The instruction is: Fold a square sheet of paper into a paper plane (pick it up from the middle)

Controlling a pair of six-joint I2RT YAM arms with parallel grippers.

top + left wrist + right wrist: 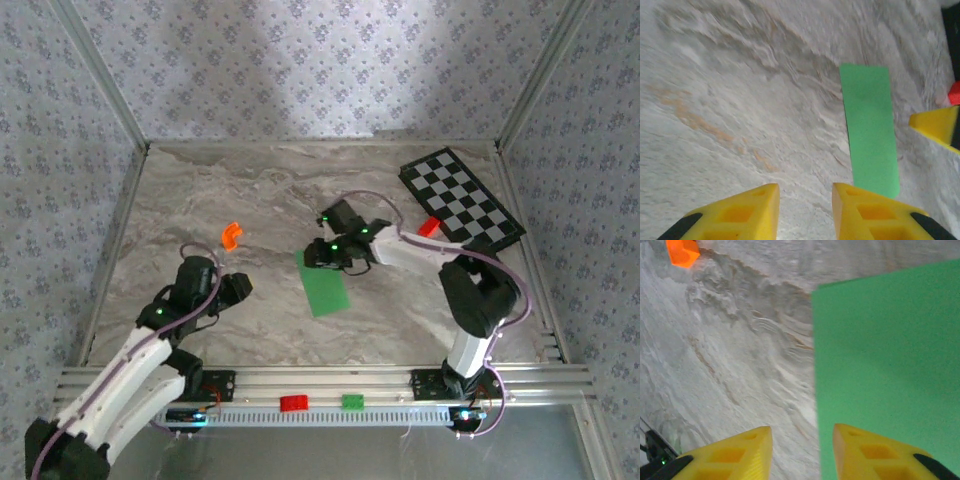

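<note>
Paper (322,285) lies flat mid-table on the marbled table (200,200), between the two arms. It reads as a narrow green rectangle, not a square, so I judge it folded in half once.

At its far end sits the right gripper (802,432), jaws a narrow gap apart with bare table showing in the gap. One finger is over the green and nothing is pinched. By its near end, just left of it, the left gripper (804,194) hovers with jaws also narrowly apart and empty.

Risks from here:
- The paper is thin and flat on a smooth top, so a finger coming down on it could skid it or buckle it instead of lifting an edge.
- Pinching one layer only would spring the fold open.
- If the arms press unevenly, the next crease goes skewed — and a crooked plane follows.
- The two grippers work close together and could bump.

Hard to tell:
- No crease is visible on the paper, and a layer edge shows only at one corner.
- The right finger is not touching the sheet.
- The right wrist view cuts off the paper's right side.
- The left wrist view is blurred.
- The small red piece (428,227) beside the checkered board (462,198) is too small to identify.
- The orange piece (231,236) lies well apart from the paper.
</note>
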